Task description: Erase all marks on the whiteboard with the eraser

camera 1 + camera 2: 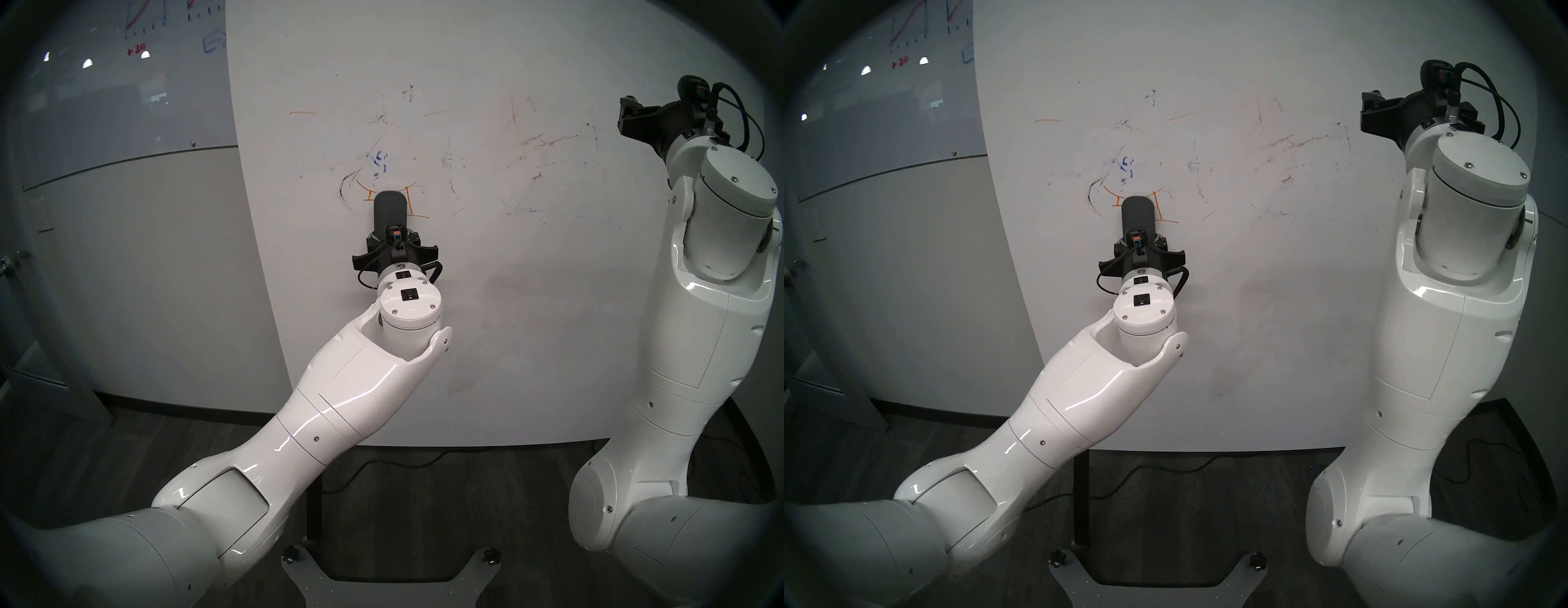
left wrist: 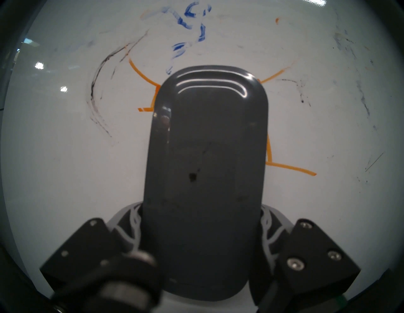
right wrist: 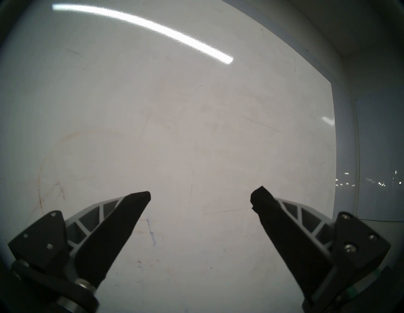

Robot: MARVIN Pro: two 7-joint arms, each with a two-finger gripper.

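So the left gripper [image 2: 203, 247] is pinching the eraser [image 1: 390, 211] at its lower end, one finger on each long side, and the pad stands upright against the whiteboard [image 1: 509, 297], right over the bottom of the orange drawing [image 2: 290, 167]. In the left wrist view the orange lines poke out on both sides of the eraser, so it's covering the middle of that bit. I can't tell for sure how firmly it's pressed flat to the surface.

I'd say we're mid-wipe, with plenty left. Just above the eraser there's the blue figure [image 2: 192, 26], to its left a curved black scribble [image 2: 98, 87], and off toward the robot's right a wide patch of faint reddish-brown smudges [image 1: 551, 142] plus scattered black flecks. Two short orange strokes sit higher up too.

Meanwhile the right gripper [image 3: 200, 197] is doing nothing — fingers spread wide, holding nothing, parked up near the board's right side and pointing at a mostly clean area.

Next move, I reckon: push the pad up through the blue stuff while keeping it pressed flat, then sweep sideways for the orange legs and the black curve — the smudgy zone on the right will need several passes.
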